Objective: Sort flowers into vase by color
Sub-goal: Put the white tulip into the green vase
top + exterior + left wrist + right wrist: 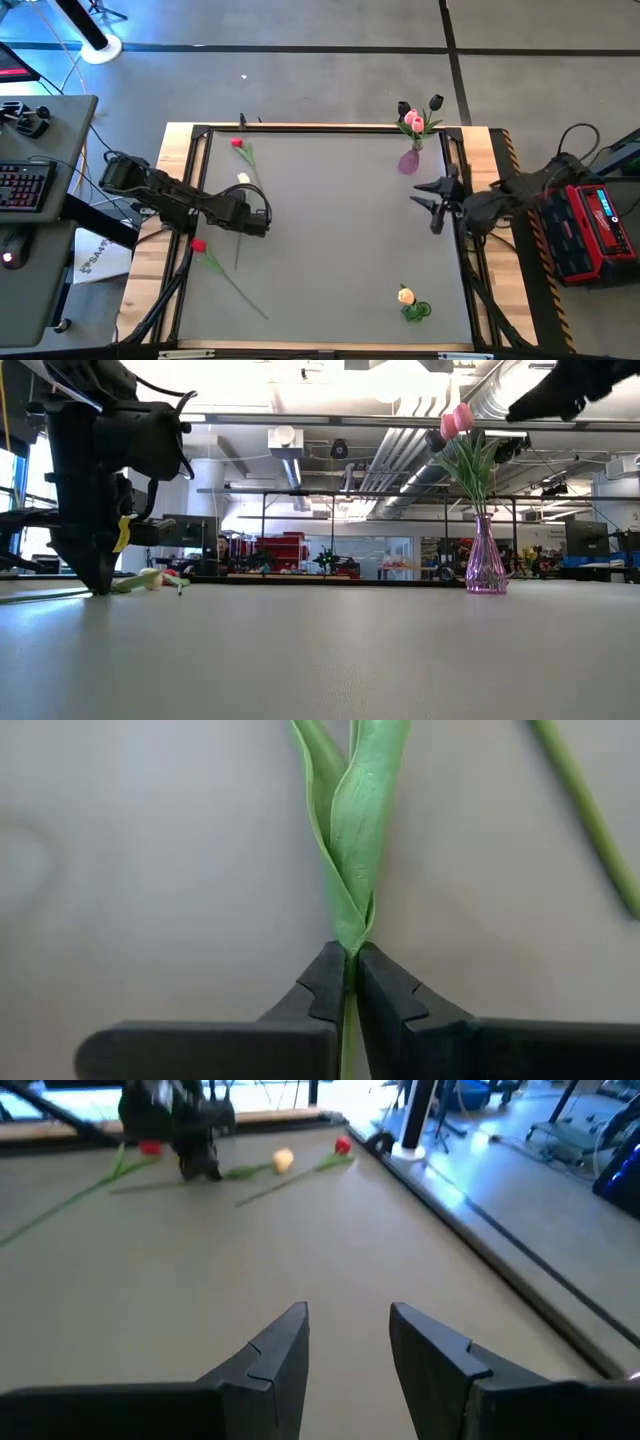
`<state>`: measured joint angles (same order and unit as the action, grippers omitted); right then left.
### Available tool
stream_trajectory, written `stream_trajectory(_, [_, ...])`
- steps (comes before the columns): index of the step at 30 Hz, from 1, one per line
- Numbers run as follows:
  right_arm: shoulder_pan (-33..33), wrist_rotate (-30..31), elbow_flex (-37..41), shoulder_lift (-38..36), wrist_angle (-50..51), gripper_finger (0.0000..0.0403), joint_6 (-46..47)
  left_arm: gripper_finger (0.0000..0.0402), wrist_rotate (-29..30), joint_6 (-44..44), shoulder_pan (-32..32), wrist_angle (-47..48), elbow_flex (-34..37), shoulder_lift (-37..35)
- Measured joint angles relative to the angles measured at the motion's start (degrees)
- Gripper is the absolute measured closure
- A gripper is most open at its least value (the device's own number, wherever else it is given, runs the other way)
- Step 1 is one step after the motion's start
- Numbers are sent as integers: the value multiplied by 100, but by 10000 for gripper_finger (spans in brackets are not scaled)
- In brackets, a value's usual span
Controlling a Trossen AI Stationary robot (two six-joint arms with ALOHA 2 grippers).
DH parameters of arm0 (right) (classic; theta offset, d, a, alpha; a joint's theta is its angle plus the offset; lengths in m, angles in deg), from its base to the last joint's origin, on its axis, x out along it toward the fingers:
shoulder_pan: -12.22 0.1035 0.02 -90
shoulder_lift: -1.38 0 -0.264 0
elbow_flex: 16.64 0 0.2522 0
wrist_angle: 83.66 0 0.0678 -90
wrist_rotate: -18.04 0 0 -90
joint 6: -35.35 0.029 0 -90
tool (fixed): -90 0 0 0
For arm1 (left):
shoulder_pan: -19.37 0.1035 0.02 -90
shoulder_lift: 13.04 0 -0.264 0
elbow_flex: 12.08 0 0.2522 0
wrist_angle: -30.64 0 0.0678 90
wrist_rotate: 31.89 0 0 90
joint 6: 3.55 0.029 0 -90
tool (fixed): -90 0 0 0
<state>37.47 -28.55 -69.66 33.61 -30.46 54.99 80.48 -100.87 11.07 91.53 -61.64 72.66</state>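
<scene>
The left claw [350,982] is closed on a thin green stem [347,1040], just below its leaves [355,820]. The stem may slip or bend on lifting. The right claw [345,1342] waits half open, empty.

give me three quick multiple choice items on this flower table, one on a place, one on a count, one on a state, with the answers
1. Where does the purple vase stand?
A. at the table's far edge, nearer the right arm
B. beside the left arm
C. at the near edge, in the middle

2. How many loose flowers lie on the table outside any vase?
A. one
B. three
C. six

3. What is the left tool doing?
A. hanging open above the table
B. shut on a green stem
C. holding a vase

Answers:
1. A, the high view puts the vase at the far edge on the right arm's side.
2. B, two red flowers and a cream flower lie on the left side.
3. B, the left wrist view shows its fingers closed on the stem just below the leaf.
</scene>
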Motion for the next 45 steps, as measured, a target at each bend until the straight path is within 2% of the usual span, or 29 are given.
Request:
stream_trajectory(4, [-237,-42,-434,-141,66,274,-290,399,232,12,-166,-59,-185,-84])
stream_trajectory(9, [-689,-103,-1084,-147,63,274,-549,401,466,218,-333,-3,-426,-579])
stream_trajectory(13, [-1091,-378,-1679,-80,-19,274,-611,401,808,660,-437,-56,-660,-1248])
stream_trajectory(16, [-1313,-955,-2177,65,-34,274,-391,401,1104,1286,-538,-142,-936,-1790])
stream_trajectory(19, [-1438,-1633,-2673,294,-94,274,-252,401,1543,2355,-691,-501,-1253,-2269])
stream_trajectory(23, [-1451,-2361,-3252,709,-111,274,-283,401,2054,4728,-938,-2085,-1532,-2670])
stream_trajectory(27, [-1451,-2523,-3703,1167,-106,274,-630,401,2082,7442,-1018,-4316,-1540,-2667])
stream_trajectory(31, [-1451,-2523,-4002,1580,-88,274,-1084,401,2058,8899,-956,-5935,-1542,-2450])
stream_trajectory(34, [-1451,-2498,-4139,1851,-61,274,-1372,401,1943,9285,-934,-6227,-1540,-2327])
stream_trajectory(38, [-1453,-2197,-4161,2089,-50,274,-1564,401,1978,9309,-1037,-5867,-1539,-2257])
stream_trajectory(45, [-1546,-2142,-4165,2204,553,274,-1566,401,2525,9305,-1132,-5698,-1539,-2021])
